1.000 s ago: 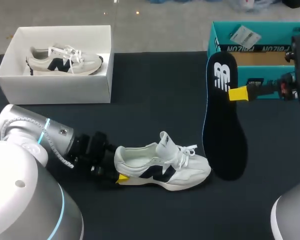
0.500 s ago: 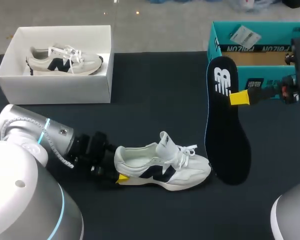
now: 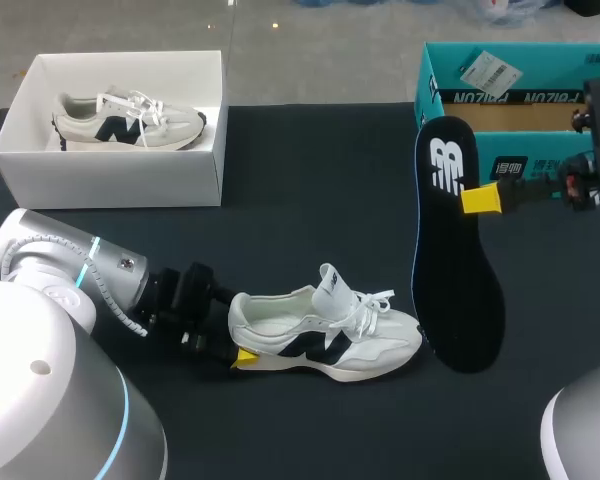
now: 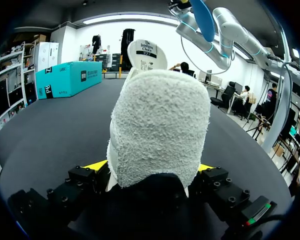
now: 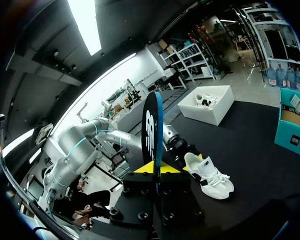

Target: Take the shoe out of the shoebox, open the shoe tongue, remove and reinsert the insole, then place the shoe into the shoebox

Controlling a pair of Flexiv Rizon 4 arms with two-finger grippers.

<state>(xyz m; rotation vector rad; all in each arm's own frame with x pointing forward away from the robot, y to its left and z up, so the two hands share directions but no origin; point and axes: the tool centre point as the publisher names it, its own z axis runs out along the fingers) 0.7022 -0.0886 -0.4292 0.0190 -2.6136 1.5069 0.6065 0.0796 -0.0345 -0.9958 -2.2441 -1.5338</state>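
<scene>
**Sneaker, white with a navy side mark (image 3: 325, 340), out on the bench, heel clamped; insole held by the other arm**

- Sneaker lies upright on its sole on the black bench (image 3: 310, 200), near edge, roughly centre. Toe points to my right, heel to my left. Laces loose, tongue standing up.
- Left end effector (image 3: 236, 335) sits at the heel, arm coming in low from the left. Left wrist view: the fuzzy white heel fills the gap, a yellow tip pressed on each side of it, left end effector (image 4: 150, 167) closed onto the sneaker (image 4: 160, 135).
- Long black foam insole with a blue edge and white logo (image 3: 455, 270) is out of the sneaker and hangs off the right end effector (image 3: 478, 198). Logo end is up, toe end down, just beside the sneaker's toe. The low end hangs clear of the bench.
- Right wrist view: insole (image 5: 151, 130) stands edge-on between the yellow tips, right end effector (image 5: 155, 169) pinched nearly closed on its thin section. Sneaker (image 5: 209, 177) lies ahead of and below the fingers.
- White cardboard shoebox (image 3: 110, 175) is at the far left corner, well apart from both end effectors. A matching second sneaker (image 3: 130, 120) lies inside it.
- Teal cardboard box (image 3: 510, 165), open, far right corner, behind the right arm.
</scene>
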